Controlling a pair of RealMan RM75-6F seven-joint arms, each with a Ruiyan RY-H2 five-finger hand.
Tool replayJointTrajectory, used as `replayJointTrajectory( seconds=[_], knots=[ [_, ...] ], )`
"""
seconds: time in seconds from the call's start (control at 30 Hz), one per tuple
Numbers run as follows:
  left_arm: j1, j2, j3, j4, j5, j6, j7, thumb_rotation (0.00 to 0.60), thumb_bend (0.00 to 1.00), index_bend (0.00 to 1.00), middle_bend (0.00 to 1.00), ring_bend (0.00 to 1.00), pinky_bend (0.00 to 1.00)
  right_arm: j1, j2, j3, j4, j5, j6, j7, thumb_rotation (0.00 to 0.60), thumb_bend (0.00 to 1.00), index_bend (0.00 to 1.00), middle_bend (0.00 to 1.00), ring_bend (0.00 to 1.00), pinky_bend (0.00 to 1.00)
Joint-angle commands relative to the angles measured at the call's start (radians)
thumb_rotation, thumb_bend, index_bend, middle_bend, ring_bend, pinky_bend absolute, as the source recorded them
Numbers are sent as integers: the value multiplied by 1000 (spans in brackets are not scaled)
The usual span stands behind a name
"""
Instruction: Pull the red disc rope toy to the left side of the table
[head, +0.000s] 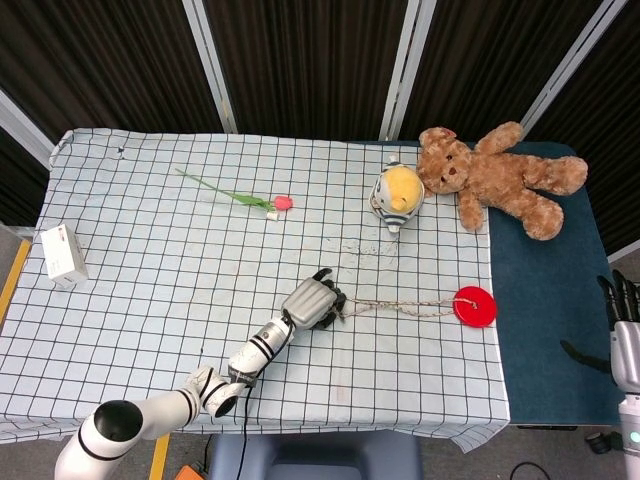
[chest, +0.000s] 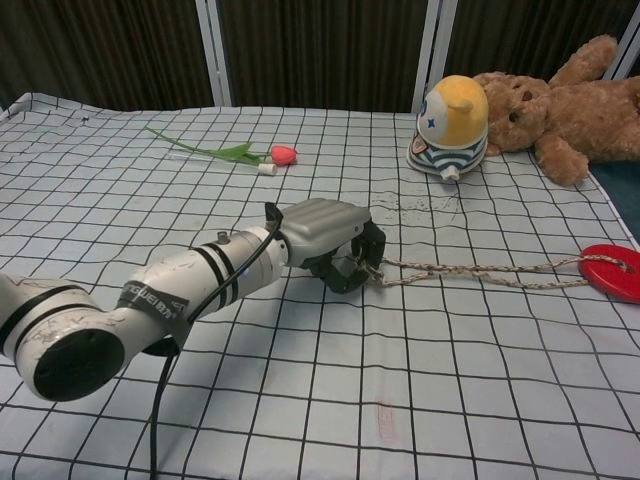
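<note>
1. A tulip (head: 240, 195) and a white box (head: 62, 254) lie on the checked cloth (head: 150, 300) toward the left; a yellow-headed plush toy (head: 398, 192) and a teddy bear (head: 500, 175) sit at the far right.
2. The red disc rope toy (head: 475, 305) lies near the cloth's right edge, its rope (chest: 480, 270) stretched nearly straight, running left to right.
3. The left hand (chest: 325, 240) has its fingers curled around the rope's left end, gripping it. The right hand (head: 622, 320) hangs off the table, fingers extended, holding nothing.
</note>
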Motion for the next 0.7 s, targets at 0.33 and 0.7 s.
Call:
replayJointTrajectory(
  seconds=[0.33, 0.7],
  knots=[
    [26, -11, 11, 18, 50, 106, -52, 600, 611, 807, 985, 588, 286, -2, 6, 5, -8, 3, 1, -3, 600, 62, 0, 0, 0, 0],
    [141, 215, 12, -268, 44, 248, 69, 600, 621, 838, 1000, 609, 317, -3, 13, 4, -16, 5, -5, 5, 600, 62, 0, 0, 0, 0]
  ],
)
